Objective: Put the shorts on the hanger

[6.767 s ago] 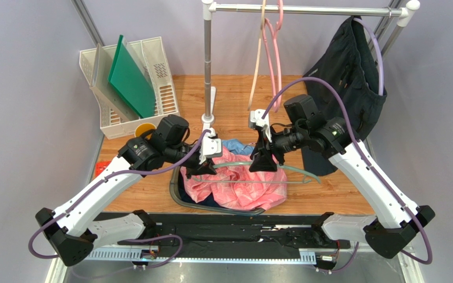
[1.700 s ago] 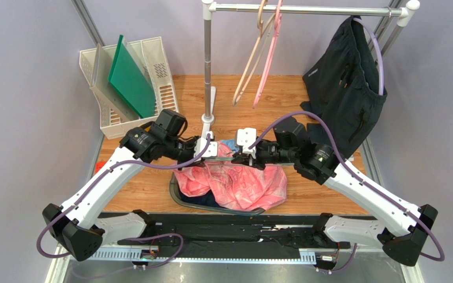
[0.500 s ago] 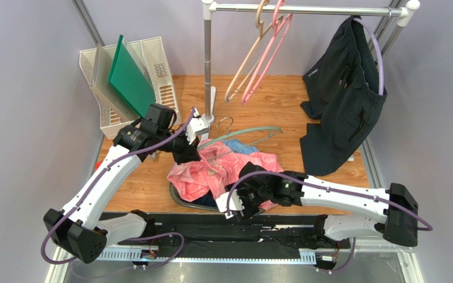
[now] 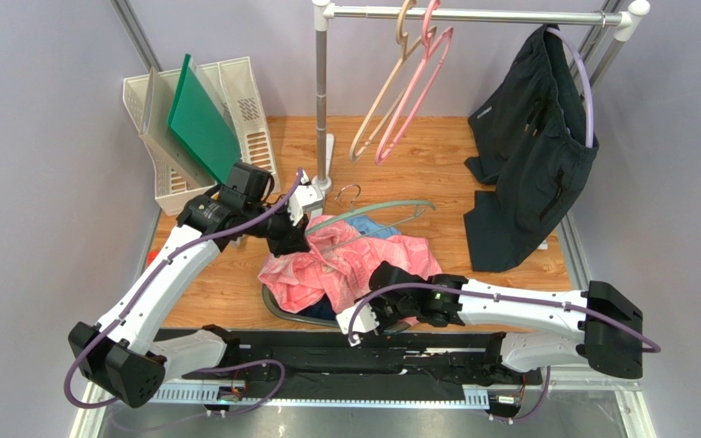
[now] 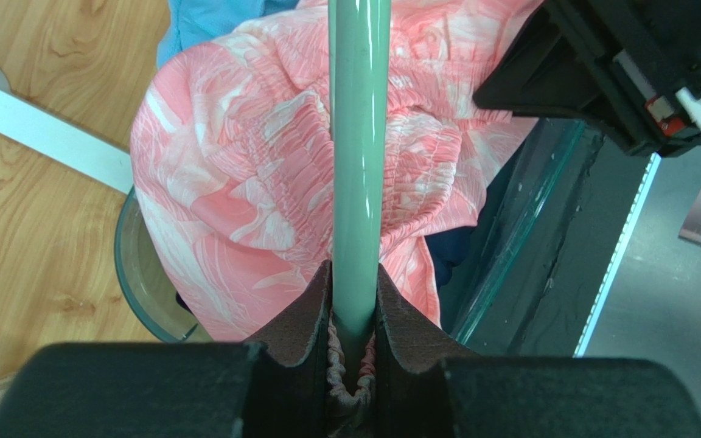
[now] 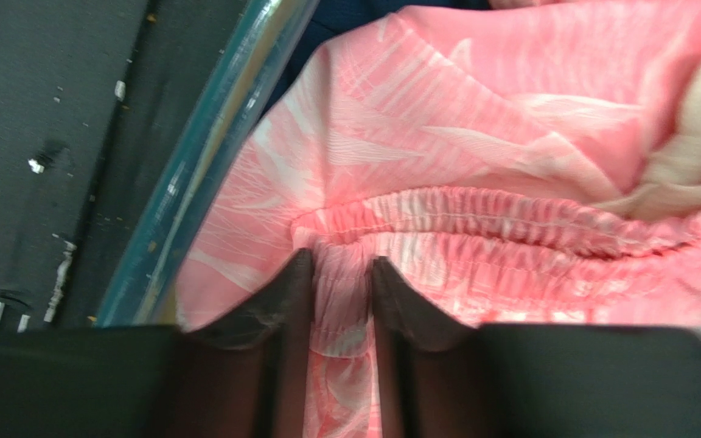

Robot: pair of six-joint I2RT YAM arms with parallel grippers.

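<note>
Left gripper clamps narrow on the hanger, with the shorts heaped right beneath it. Right gripper, jaws almost together, pinches a fold of the shorts' waistband.

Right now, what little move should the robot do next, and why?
Probably lift the right gripper, drawing the shorts up toward the hanger: its fingers pinch their elastic waistband, and the left gripper holds the hanger's green arm over them.

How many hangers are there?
4. A beige hanger and a pink hanger hang on the rail, a green hanger is pinched in the left fingers over the shorts, and a lilac hanger holds the dark clothes at right. More may hide under clothes.
</note>
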